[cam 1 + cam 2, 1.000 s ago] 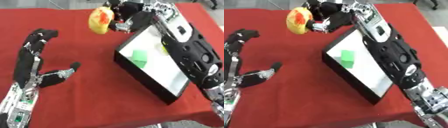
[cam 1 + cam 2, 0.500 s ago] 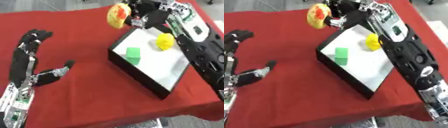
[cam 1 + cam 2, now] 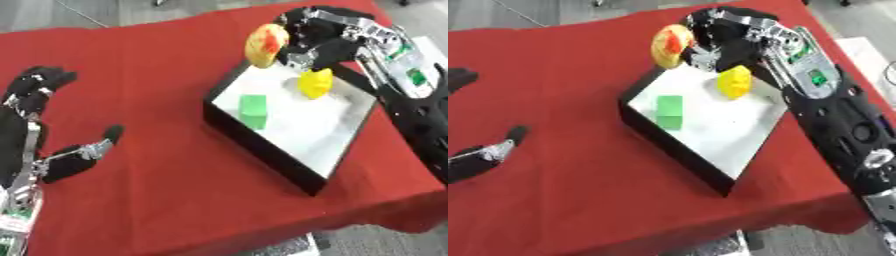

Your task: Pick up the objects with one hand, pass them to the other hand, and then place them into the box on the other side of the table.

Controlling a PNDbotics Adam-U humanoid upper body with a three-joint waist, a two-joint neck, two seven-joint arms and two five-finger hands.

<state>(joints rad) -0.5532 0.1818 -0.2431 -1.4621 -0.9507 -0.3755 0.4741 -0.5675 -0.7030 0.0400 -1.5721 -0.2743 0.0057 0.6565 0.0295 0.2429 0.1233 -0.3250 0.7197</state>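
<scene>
My right hand [image 3: 319, 37] reaches in from the right above the far corner of the black-walled box [image 3: 262, 145], fingers curled round a yellow and red fruit [image 3: 265, 45] held above the box's far rim. Inside the box, on its white floor, lie a green block [image 3: 254, 111] and a yellow object [image 3: 315, 83]. My left hand [image 3: 39, 130] hovers open above the red cloth at the left, fingers up, thumb out to the right, holding nothing.
A red cloth [image 3: 157, 75] covers the table; its front edge runs along the bottom, its right edge just past the box. Grey floor shows beyond the far edge.
The whole view has shifted, so the camera has moved. My right hand still holds the fruit over the box's far corner. The left hand has stayed where it was.
</scene>
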